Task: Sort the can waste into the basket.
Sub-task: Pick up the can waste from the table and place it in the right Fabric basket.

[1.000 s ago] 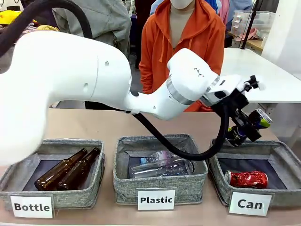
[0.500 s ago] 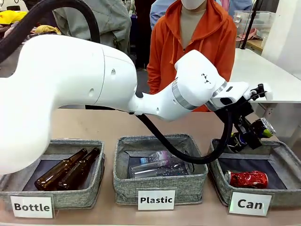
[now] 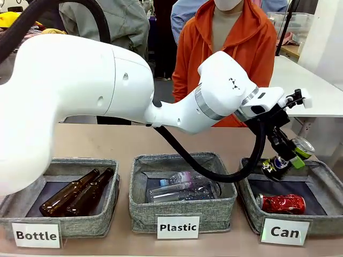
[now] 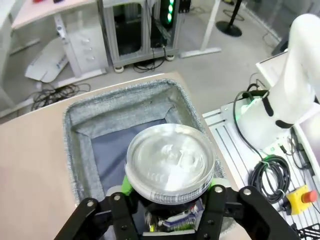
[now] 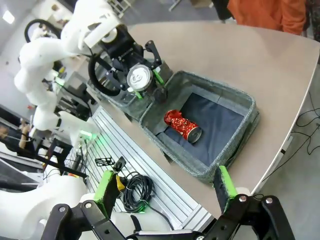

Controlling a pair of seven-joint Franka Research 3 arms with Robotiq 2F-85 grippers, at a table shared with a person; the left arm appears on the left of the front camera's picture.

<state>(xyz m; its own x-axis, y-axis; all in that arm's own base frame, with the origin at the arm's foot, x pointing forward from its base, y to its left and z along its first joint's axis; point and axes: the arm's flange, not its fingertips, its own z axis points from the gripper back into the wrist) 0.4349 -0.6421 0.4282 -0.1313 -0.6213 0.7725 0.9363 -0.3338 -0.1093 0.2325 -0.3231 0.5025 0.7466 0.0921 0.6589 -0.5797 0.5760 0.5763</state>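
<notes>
A dark can with a silver top (image 3: 303, 145) hangs tilted over the back rim of the grey "Can" basket (image 3: 252, 210). It sits between the green pads of my left gripper (image 3: 285, 160), whose jaws stand apart, and its top (image 4: 170, 160) looks blurred over the basket's dark floor (image 4: 107, 155). A dented red can (image 3: 283, 204) lies inside. From high above, my open, empty right gripper (image 5: 165, 195) looks down on the basket (image 5: 240, 102), the red can (image 5: 182, 125) and the left gripper (image 5: 144, 82) with the dark can (image 5: 140, 76).
The "Plastic" basket (image 3: 139, 206) in the middle holds clear bottles (image 3: 185, 188). On the left, the "Bottle" basket (image 3: 110, 211) holds two brown bottles (image 3: 80, 193). A person in an orange hoodie (image 3: 214, 59) stands across the table. My left arm (image 3: 96, 101) spans the front view.
My left gripper carried the dark can down and slightly right to the Can basket's back rim. Its jaws have spread, and the can sits lower between the fingers.
</notes>
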